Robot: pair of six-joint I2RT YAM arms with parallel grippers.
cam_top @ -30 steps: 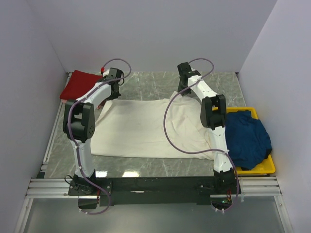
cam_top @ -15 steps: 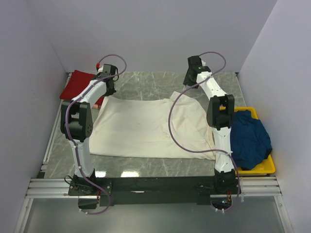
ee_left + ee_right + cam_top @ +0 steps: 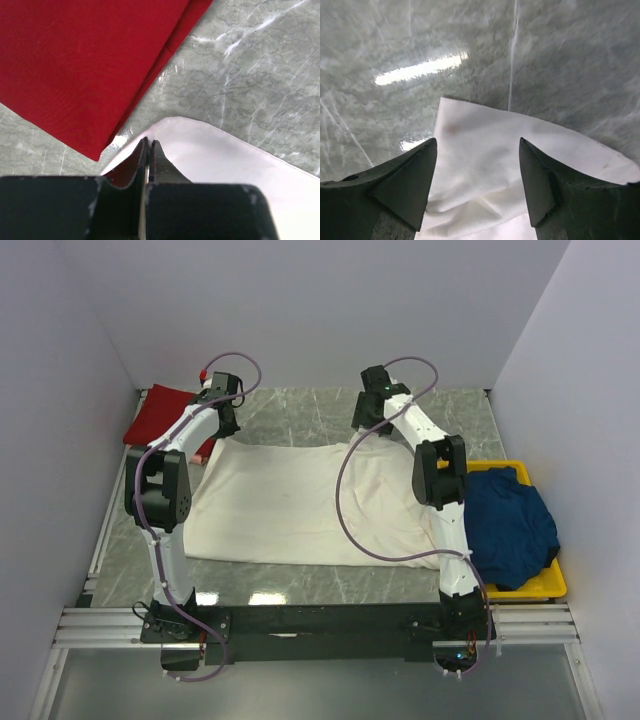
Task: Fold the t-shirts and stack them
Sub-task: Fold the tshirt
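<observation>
Cream t-shirt (image 3: 300,505) lies spread across the middle of the table (image 3: 300,415), and my hold on it has just changed. A second ago my right gripper (image 3: 477,141) was clamped on the far right corner of the cloth. Since then it has carried that corner outward toward the table's far edge, sprung its jaws wide, and drifted back over it. The corner now lies loose on the marble under the spread fingers, with nothing pinched between them.

My left gripper (image 3: 149,145) has not let go. Its jaws are pressed together at the shirt's far left corner, with what looks like a thin sliver of pale cloth between them. It sits just beside the folded dark red t-shirt (image 3: 75,60) at the table's far left corner, and it has drawn its corner a little further out than it was a second ago.

I read this as the end of the flattening pull. The far edge of the cream t-shirt looks taut enough, though the right corner pokes up in a small point and the right side is rumpled. Folding proper has not begun. The navy t-shirt (image 3: 510,520) waits heaped in the yellow bin (image 3: 545,585) at the right edge.
</observation>
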